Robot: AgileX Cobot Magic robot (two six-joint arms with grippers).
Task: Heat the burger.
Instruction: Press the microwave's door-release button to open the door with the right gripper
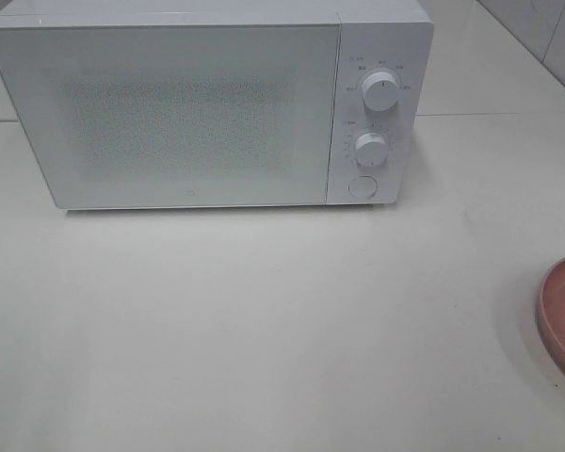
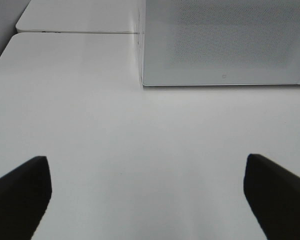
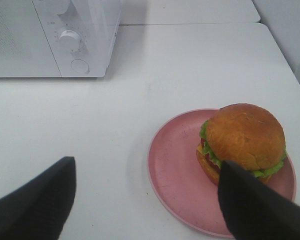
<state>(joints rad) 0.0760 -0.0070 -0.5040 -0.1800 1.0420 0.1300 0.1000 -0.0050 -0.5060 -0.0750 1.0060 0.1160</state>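
upright burger (image 3: 244, 137) on pink plate (image 3: 175, 165)

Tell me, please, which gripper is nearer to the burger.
Right. The right gripper is open beside the burger on its pink plate; the left gripper faces the microwave, burger unseen.

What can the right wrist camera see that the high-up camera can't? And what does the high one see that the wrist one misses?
Only the right wrist view shows the burger sitting on the pink plate, and the right gripper, open and holding nothing. Only the high view shows the microwave with its whole closed door and its upper knob in full. Both show the lower knob, the round button, some of the pink plate and the white table.
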